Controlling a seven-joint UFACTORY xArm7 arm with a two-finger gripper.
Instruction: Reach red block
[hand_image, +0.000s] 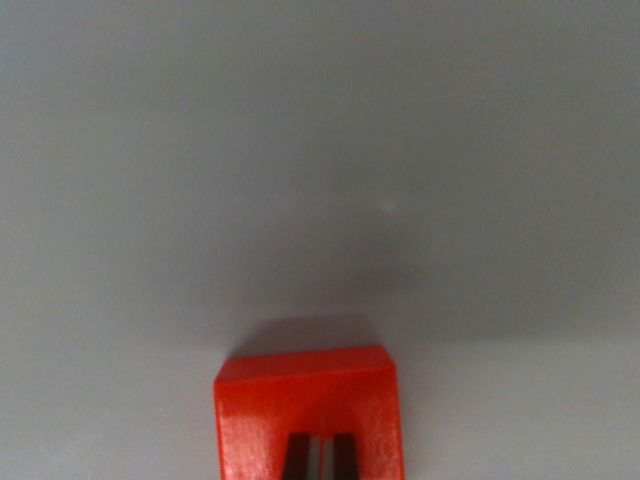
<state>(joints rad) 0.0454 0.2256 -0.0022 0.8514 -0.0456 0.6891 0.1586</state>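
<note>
Red block (308, 400) sits directly beneath the dark tool (322, 457).

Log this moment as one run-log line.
target: red block | position: bottom centre, wrist view | surface: plain grey | gripper: state unclear

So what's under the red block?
The red block sits on a plain grey surface, which shows all around it, with a shadow just beyond its far edge. What lies directly beneath the block is covered. Dark shapes at its bottom edge are too blurred to identify.
</note>
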